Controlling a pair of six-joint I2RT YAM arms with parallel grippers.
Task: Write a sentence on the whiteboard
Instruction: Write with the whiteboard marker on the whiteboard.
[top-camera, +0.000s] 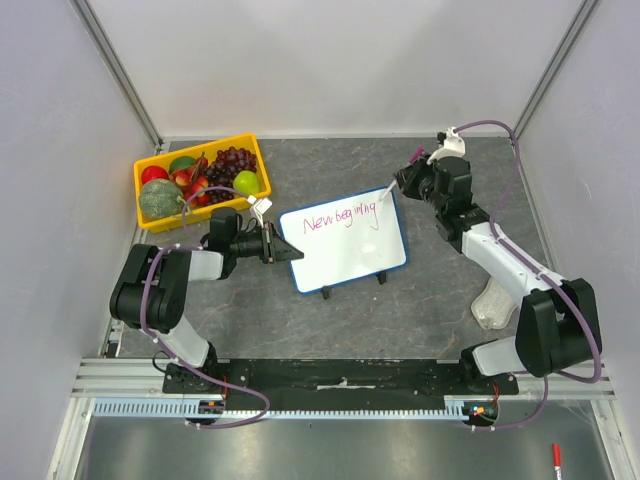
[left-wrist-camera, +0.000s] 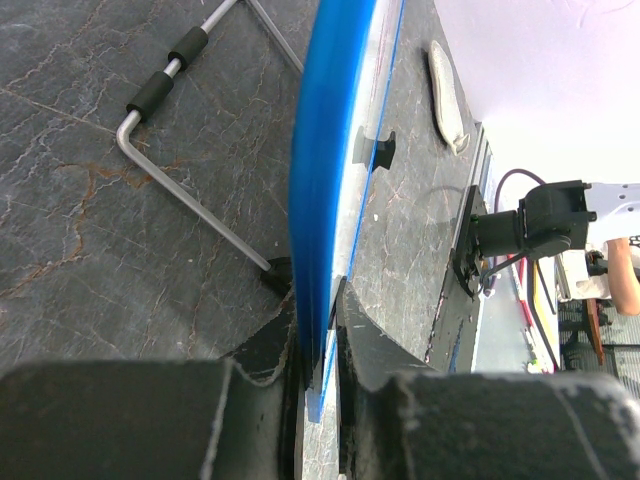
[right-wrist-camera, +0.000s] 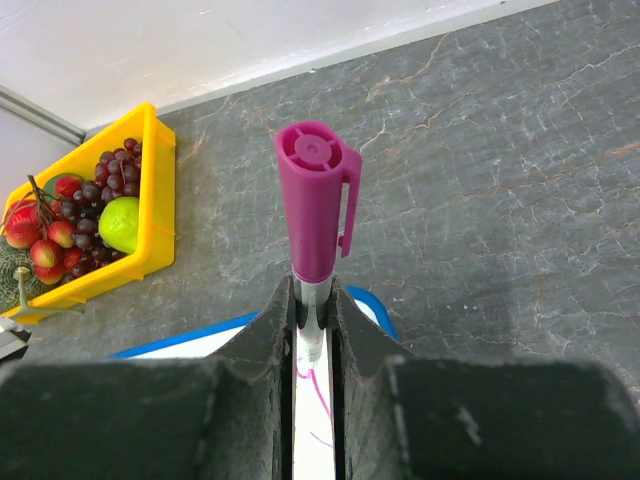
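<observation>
The whiteboard (top-camera: 345, 240), white with a blue frame, stands tilted on two black feet mid-table. Pink handwriting (top-camera: 340, 216) runs along its top line, reading roughly "New beginning". My left gripper (top-camera: 290, 250) is shut on the board's left edge; in the left wrist view the blue frame (left-wrist-camera: 325, 200) sits edge-on between the jaws (left-wrist-camera: 322, 345). My right gripper (top-camera: 398, 180) is shut on a marker (right-wrist-camera: 318, 205) with a magenta cap on its back end. The marker's tip rests on the board by the end of the writing, at the upper right corner (right-wrist-camera: 375, 300).
A yellow tray (top-camera: 250, 145) of fruit sits at the back left, close behind the left arm. A pale plastic object (top-camera: 493, 300) lies beside the right arm's base. The board's wire stand (left-wrist-camera: 170, 170) shows behind it. A red marker (top-camera: 556, 455) lies off the table, front right.
</observation>
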